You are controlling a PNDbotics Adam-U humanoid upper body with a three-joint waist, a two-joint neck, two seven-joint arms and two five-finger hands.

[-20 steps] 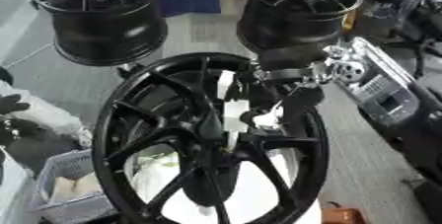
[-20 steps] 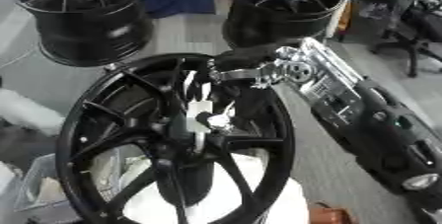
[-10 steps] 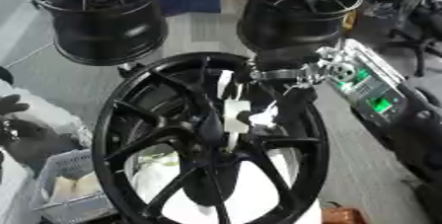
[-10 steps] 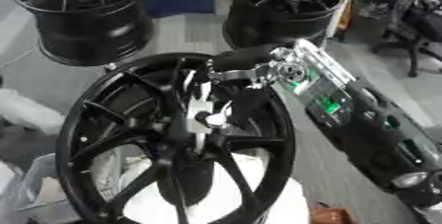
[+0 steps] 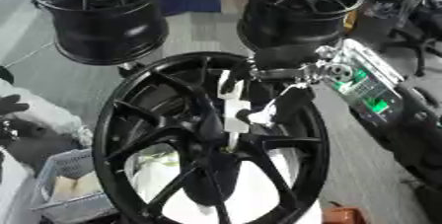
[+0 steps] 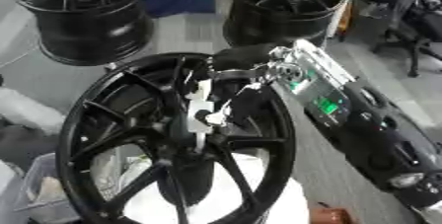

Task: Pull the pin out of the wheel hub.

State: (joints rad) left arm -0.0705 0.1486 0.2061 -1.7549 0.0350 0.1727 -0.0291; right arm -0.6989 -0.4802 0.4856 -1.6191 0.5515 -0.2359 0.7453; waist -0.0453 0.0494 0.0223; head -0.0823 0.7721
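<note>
Left eye view: big black wheel hub (image 5: 211, 139) lies flat, face up, fills centre, spokes radiating below and left of right hand (image 5: 275, 100). Right arm enters from right side, green-lit forearm panel (image 5: 367, 94) behind hand. Two more black rims (image 5: 99, 16) well beyond hand, at far side. Right hand reaches into hub centre, fingers curled around whitish pin (image 5: 233, 112), apparently pinching it. Left hand not visible. Step judged: grasp made, extraction pending. Next move calls for straight pull along pin axis, away from hub, without snagging spokes.
</note>
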